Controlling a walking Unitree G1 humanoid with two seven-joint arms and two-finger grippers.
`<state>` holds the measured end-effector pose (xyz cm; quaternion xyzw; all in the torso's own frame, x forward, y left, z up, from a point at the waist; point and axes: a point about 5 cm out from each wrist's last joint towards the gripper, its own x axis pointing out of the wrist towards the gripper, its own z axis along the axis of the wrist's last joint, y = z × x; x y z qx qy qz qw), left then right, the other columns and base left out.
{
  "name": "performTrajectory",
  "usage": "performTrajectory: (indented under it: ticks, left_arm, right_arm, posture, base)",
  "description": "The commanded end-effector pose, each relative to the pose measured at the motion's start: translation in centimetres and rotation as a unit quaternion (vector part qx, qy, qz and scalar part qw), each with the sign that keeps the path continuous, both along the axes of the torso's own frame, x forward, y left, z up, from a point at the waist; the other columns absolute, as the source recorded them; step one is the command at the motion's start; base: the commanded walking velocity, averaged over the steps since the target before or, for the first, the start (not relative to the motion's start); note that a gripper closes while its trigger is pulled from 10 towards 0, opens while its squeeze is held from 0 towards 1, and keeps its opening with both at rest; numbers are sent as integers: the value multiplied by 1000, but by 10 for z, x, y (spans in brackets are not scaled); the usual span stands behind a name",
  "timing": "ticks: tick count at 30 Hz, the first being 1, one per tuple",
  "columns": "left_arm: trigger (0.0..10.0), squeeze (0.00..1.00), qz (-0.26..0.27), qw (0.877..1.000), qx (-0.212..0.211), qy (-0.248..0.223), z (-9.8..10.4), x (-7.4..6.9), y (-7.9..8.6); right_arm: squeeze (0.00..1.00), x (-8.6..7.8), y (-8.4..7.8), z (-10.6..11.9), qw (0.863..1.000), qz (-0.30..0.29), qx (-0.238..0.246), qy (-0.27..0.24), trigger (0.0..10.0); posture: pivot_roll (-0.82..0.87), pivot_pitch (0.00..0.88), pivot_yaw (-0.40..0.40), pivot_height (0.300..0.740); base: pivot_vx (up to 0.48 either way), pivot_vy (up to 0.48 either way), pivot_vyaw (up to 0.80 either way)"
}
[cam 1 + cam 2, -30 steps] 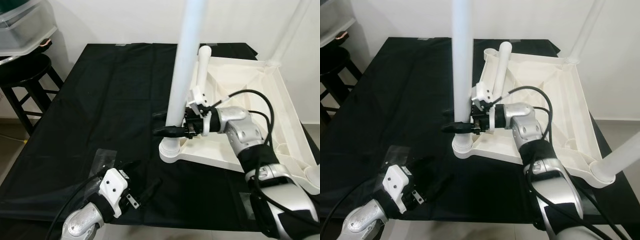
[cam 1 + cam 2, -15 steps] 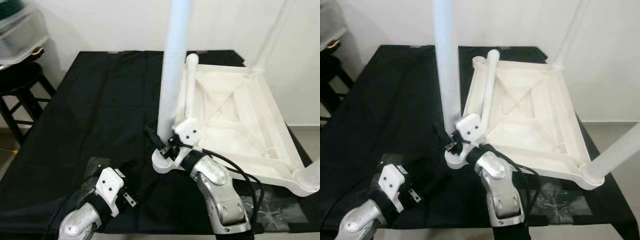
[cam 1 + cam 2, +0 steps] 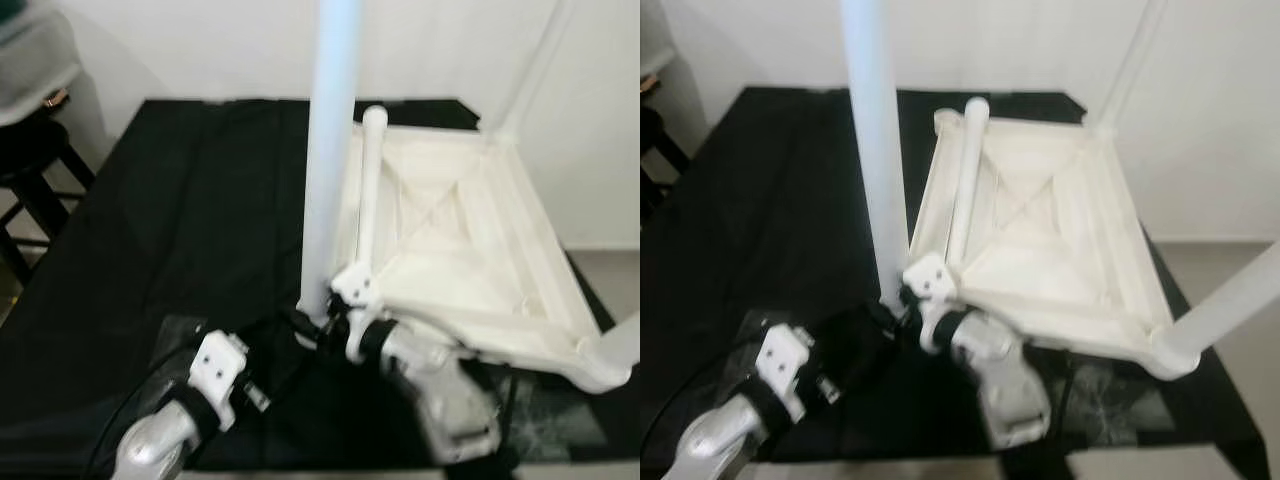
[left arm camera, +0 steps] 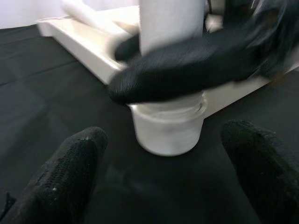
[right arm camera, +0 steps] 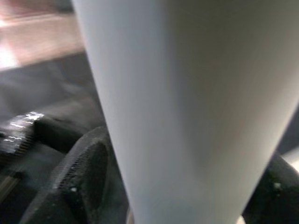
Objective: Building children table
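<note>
The white children's table top (image 3: 500, 250) lies upside down on a black cloth. One white leg (image 3: 330, 150) stands upright in its near left corner socket (image 4: 168, 133). My right gripper (image 3: 313, 325) is open around the foot of this leg, with black fingers (image 5: 79, 179) on both sides of it. My left gripper (image 4: 163, 186) is open and low over the cloth, just in front of the socket. A loose leg (image 3: 368, 190) lies on the table top. Two more legs (image 3: 530, 70) stand at the right corners.
A black stool (image 3: 30, 165) with a pale bin (image 3: 35, 50) above it stands off the cloth's left edge. White wall lies behind the cloth. Clear plastic film (image 3: 175, 335) lies on the cloth near my left arm. The pictures are blurred.
The camera has shifted. My right arm swung from the right side round to the near side of the leg, its gripper open around the foot. My left gripper moved closer to the socket.
</note>
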<state>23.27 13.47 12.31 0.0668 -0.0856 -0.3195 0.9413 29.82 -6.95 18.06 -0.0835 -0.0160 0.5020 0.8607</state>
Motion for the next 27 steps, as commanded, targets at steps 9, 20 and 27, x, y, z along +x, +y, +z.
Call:
performTrajectory:
  ticks: [9, 20, 27]
  left_arm:
    - [10000, 0, -3, 1000, 4, 12, -9, -1, -4]
    - [10000, 0, -3, 1000, 3, 13, -12, -3, -6]
    - [10000, 0, -4, 1000, 3, 12, -12, -4, -7]
  right_arm:
    - [0, 14, -5, 9, 976, 217, -16, 12, 10000]
    - [0, 36, -17, 23, 956, 288, -10, 55, 0]
    - [0, 39, -25, 17, 960, 274, -16, 49, 0]
  posture:
    - [15, 156, -35, 740]
    - [23, 147, -43, 740]
    - [18, 153, -43, 740]
  base:
    - [0, 0, 0]
    - [0, 0, 0]
    - [0, 0, 0]
